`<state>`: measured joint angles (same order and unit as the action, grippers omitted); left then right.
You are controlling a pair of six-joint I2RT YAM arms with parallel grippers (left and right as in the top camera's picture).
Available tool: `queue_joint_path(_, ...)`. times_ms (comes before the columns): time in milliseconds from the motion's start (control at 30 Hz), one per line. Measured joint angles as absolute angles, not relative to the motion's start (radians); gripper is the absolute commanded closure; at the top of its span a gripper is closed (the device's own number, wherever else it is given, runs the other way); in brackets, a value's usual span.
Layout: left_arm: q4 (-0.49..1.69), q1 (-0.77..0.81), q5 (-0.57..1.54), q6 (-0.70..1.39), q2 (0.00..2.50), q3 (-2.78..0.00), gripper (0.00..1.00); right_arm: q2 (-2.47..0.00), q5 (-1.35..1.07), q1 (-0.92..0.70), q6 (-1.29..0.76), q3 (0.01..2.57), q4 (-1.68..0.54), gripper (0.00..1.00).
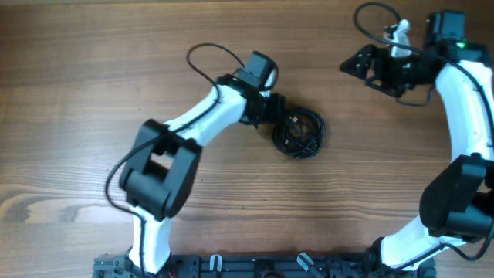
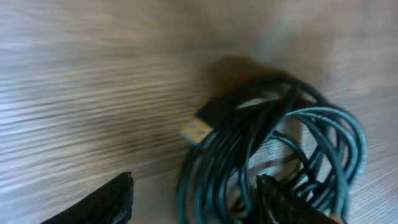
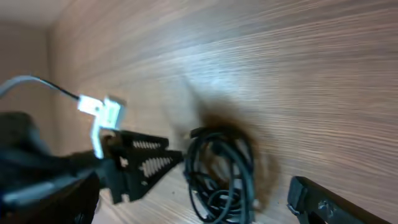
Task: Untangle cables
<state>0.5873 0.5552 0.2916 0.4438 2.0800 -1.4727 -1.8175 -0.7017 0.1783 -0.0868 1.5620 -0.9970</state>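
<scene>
Cables (image 1: 299,133) — one coiled bundle (USB plug (image 2: 198,129) showing) | left fingers (image 2: 115,202) parted at it, gripping nothing | right fingers (image 3: 320,200) wide, empty

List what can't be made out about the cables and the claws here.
Cable count and knotting: the cables are too small overhead, blurred in both wrist views.
Contact: whether the left claw touches them; left wrist view's bottom edge crops its fingers.
Other plug ends: buried in the coil; one plug shows.
</scene>
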Motion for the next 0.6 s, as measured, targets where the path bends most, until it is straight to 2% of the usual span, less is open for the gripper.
queue_joint_path(100,0.565,0.617,0.283,0.425,2.125,-1.473,0.36,-1.818,-0.695,0.184,-0.086,1.562,-1.011,0.00)
queue_joint_path(133,0.564,0.625,0.270,0.422,2.125,-1.473,0.44,-1.818,-0.695,0.180,-0.082,1.560,-1.012,0.00)
queue_joint_path(167,0.564,0.628,0.257,0.422,2.125,-1.473,0.74,-1.818,-0.695,0.174,-0.078,1.557,-1.013,0.00)
queue_joint_path(233,0.570,0.632,0.244,0.420,2.125,-1.473,0.92,-1.818,-0.695,0.171,-0.074,1.545,-1.013,0.00)
queue_joint_path(267,0.575,0.633,0.229,0.414,2.125,-1.473,0.95,-1.818,-0.695,0.171,-0.067,1.530,-1.013,0.00)
queue_joint_path(367,0.614,0.631,0.201,0.413,2.116,-1.477,0.96,-1.818,-0.732,0.171,0.004,1.500,-1.013,0.00)
queue_joint_path(433,0.648,0.611,0.180,0.413,2.084,-1.473,0.96,-1.818,-0.834,0.171,0.134,1.498,-1.053,0.00)
queue_joint_path(500,0.683,0.567,0.162,0.431,1.982,-1.470,0.96,-1.818,-0.971,0.167,0.299,1.497,-1.115,0.00)
queue_joint_path(567,0.727,0.521,0.159,0.455,1.871,-1.470,0.96,-1.818,-1.019,0.164,0.345,1.496,-1.093,0.00)
queue_joint_path(600,0.759,0.485,0.163,0.463,1.789,-1.470,0.96,-1.818,-1.034,0.164,0.340,1.496,-1.060,0.05)
